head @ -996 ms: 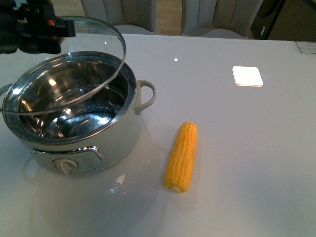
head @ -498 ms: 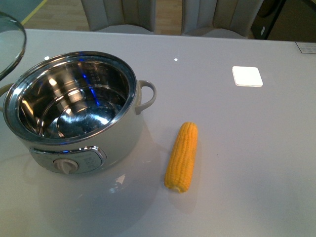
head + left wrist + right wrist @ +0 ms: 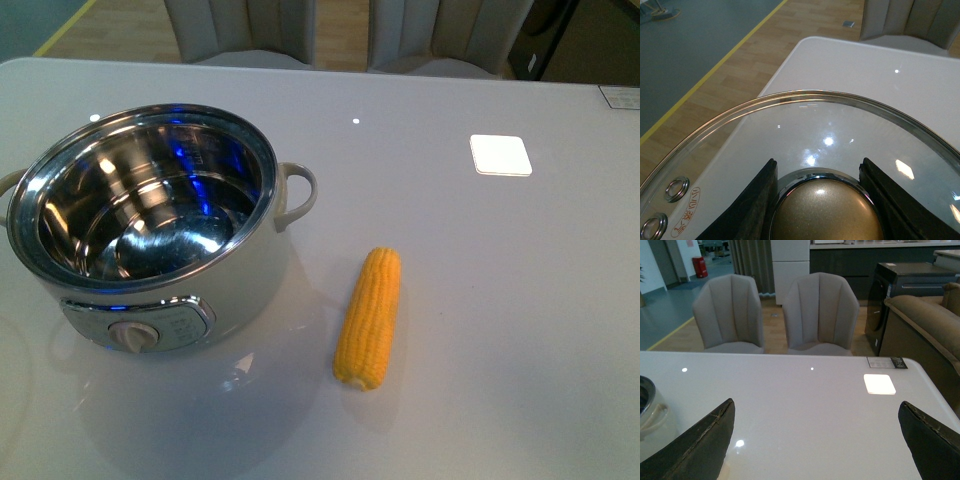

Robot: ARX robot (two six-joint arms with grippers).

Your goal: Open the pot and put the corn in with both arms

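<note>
The left gripper is showing matte black fingers. Between them a knob is gleaming gold inside a chrome ring, on a clear glass lid that is carrying a red stamp beside one finger. The right gripper is showing dark fingers with pale scuffed edges, and beyond them grey chairs are showing vertical ribs. The pot is looking white, its steel bowl catching blue glints. The corn is glowing yellow in neat kernel rows.

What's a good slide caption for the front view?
Lidless, empty pot with the corn lying on the table beside it.
</note>
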